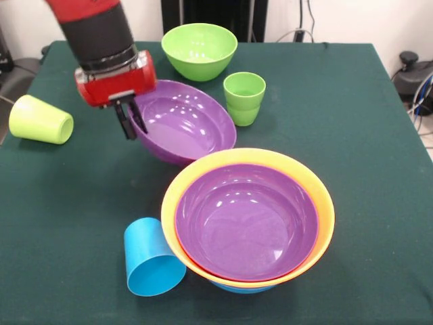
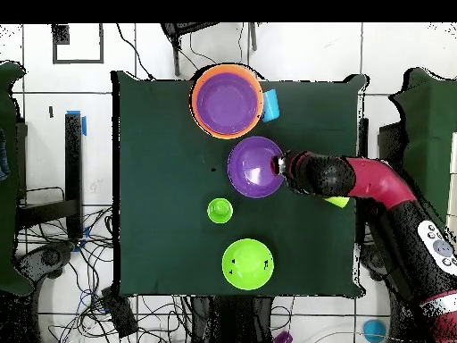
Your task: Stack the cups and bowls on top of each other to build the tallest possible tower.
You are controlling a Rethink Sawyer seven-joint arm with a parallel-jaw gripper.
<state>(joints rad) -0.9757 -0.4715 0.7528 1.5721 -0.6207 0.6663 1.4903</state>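
Two claw [image 1: 130, 124] fingers pinching the tilted purple bowl's [image 1: 186, 125] rim; tower's [image 1: 247, 220] blue base mostly hidden.

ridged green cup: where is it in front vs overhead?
Front view: the ridged green cup stands upright right of centre near the top, just right of the loose purple bowl.
Overhead view: the same cup sits at centre, below and left of that purple bowl.
Shared landmark: the green bowl, the cup's neighbour in both.
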